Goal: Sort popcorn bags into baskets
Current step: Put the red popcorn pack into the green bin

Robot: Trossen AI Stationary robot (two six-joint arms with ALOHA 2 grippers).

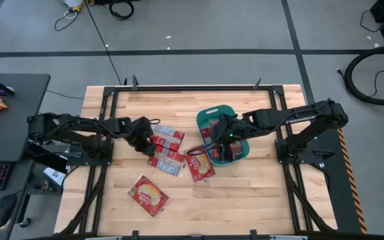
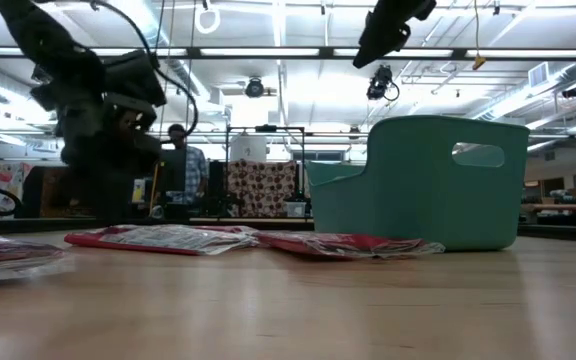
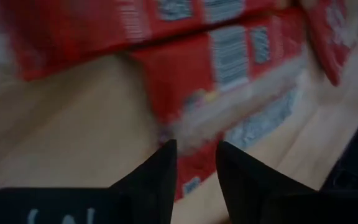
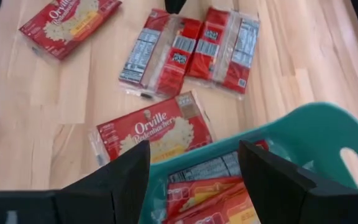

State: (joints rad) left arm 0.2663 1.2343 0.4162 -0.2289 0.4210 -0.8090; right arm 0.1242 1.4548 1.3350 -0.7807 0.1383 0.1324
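Left hand (image 3: 194, 165) hangs low over the surface (image 1: 245, 200) with its two dark fingers (image 3: 160, 171) set narrow, only a thin gap between them and nothing caught there. Just beyond the fingertips lies a red popcorn bag (image 3: 229, 93), back side up with its barcode panel showing. Its long axis runs aslant to the line of the fingers, and its near end lies under the tips. In the high view that hand (image 1: 144, 136) sits at the left edge of a pair of bags (image 1: 169, 139) lying side by side near the surface's middle, so this arm is much the nearer to them.

Farther out, one bag (image 1: 147, 193) lies alone toward the front edge, well apart from both arms, and another (image 1: 201, 165) rests face up just beside the teal basket (image 1: 241, 112).

Right hand (image 4: 194, 180) hovers over the basket's near rim (image 4: 272, 134) with fingers partly open and empty; several bags (image 4: 213, 186) already lie inside.

By my judgement the left hand's next pick depends on the bag directly ahead of it, and the fingers would need to widen and turn across its short side.
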